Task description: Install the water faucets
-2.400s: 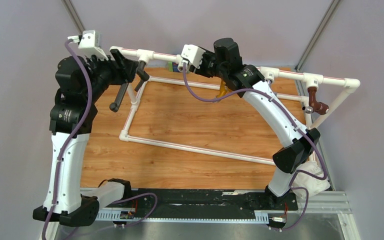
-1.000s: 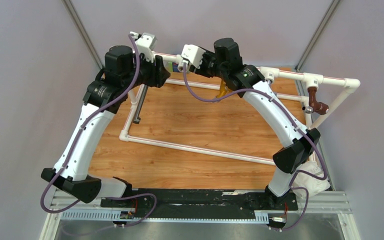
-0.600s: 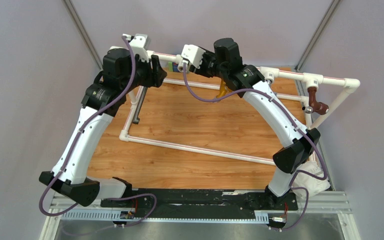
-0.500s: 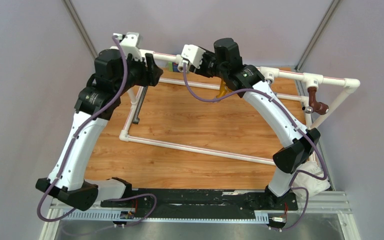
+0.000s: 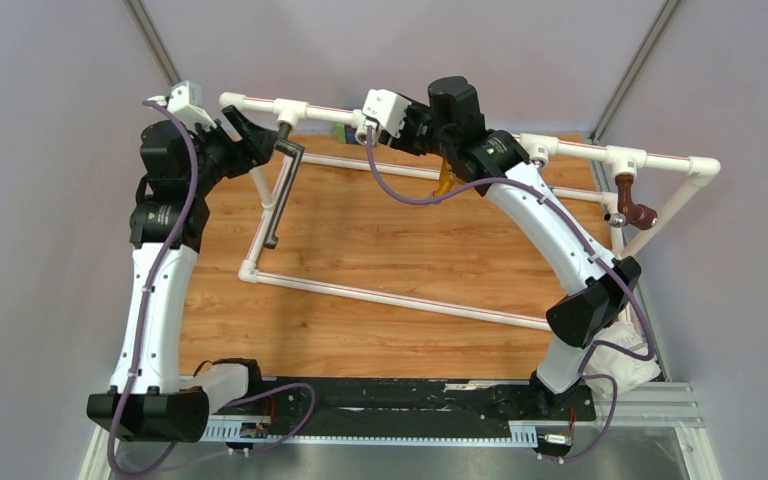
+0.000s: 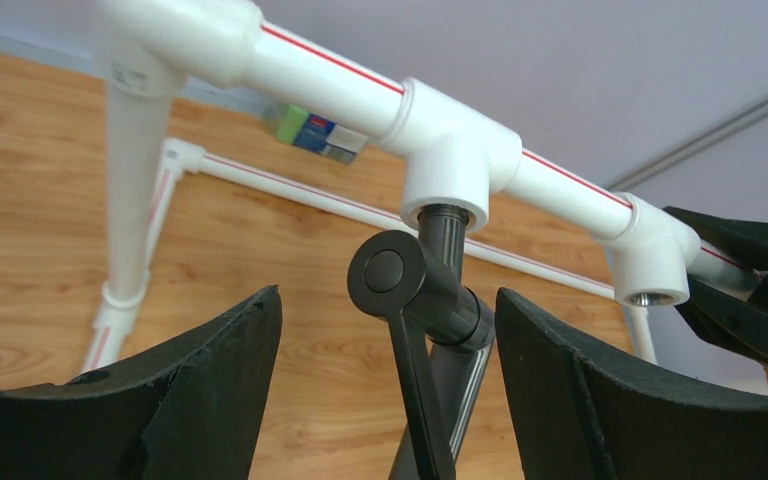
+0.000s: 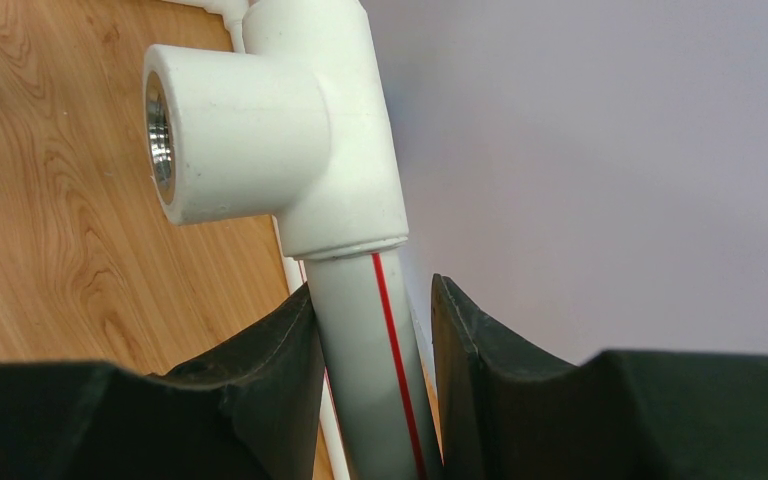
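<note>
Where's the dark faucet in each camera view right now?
Top external: dark faucet hangs from the upper-left tee, beside the left gripper.
Left wrist: centre of the picture, between the open jaws, screwed into that tee.
Right wrist: not in view.
Shared landmark: red-striped white pipe.

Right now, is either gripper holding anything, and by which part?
The right gripper grips the white red-striped plastic pipe beside its tee fitting. The left gripper, open short of the dark grey metal faucet, holds nothing.
</note>
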Tool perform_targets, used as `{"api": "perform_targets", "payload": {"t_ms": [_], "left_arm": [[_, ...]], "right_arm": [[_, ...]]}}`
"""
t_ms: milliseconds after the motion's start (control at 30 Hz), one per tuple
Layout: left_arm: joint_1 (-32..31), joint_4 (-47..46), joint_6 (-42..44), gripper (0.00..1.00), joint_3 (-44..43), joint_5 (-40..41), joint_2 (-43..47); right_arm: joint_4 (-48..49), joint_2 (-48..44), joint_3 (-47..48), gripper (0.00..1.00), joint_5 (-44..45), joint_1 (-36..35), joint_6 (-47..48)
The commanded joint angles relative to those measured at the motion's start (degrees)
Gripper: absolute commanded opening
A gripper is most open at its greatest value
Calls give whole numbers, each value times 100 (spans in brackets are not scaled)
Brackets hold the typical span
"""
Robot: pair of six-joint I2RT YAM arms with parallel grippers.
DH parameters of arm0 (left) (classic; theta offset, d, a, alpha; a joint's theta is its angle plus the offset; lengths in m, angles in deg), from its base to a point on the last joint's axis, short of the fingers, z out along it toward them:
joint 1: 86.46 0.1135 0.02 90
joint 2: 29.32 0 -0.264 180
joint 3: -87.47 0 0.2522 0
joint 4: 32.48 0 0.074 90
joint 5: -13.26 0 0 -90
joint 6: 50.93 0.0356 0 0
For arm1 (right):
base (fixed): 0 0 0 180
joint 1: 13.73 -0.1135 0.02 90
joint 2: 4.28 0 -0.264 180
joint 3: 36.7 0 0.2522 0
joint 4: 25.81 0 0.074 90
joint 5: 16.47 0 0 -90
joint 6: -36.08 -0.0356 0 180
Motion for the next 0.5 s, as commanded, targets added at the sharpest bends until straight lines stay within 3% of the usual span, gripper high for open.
{"api": "perform_targets", "payload": {"t_ms": [0, 100, 300, 467], "left_arm": [[25, -963, -780, 82, 223, -1004, -171], [25, -1123, -896, 78, 198, -1190, -277], [25, -1062, -589, 59, -48, -1295, -531], [-54, -912, -71, 55, -286, -1454, -514]], "right_arm": [[150, 90, -205, 8, -483, -207, -742], [150, 72, -213, 8, -483, -207, -742], [150, 72, -222, 8, -475, -207, -742], [150, 72, -222, 8, -466, -207, -733]]}}
